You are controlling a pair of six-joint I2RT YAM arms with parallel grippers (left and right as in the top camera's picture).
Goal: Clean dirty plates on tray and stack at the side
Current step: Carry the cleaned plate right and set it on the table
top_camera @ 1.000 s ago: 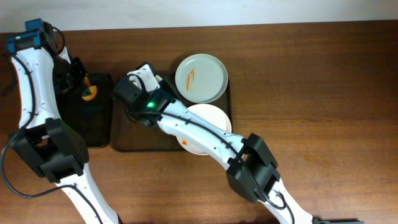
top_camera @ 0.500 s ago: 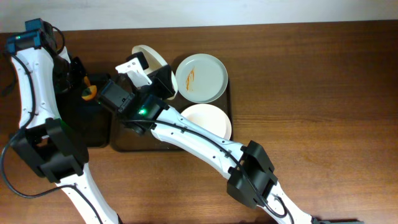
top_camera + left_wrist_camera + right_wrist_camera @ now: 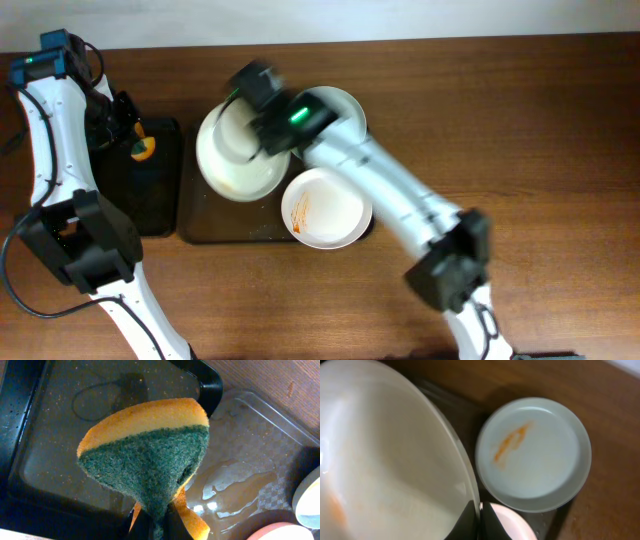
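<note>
Your right gripper [image 3: 479, 519] is pinched shut on the rim of one smeared plate [image 3: 235, 160], carrying it over the tray [image 3: 215, 232], with a second plate [image 3: 535, 455] lying just beyond its fingers. Your left gripper [image 3: 157, 527] is clamped on a soft sponge [image 3: 150, 455]. The plate looks stiff, glazed, probably slippery and breakable, so the rim is the place to hold it, and scrub gently.

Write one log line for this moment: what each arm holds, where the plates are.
left gripper: shut on sponge, over black tray | right gripper: shut on lifted plate | tray: two streaked plates
</note>
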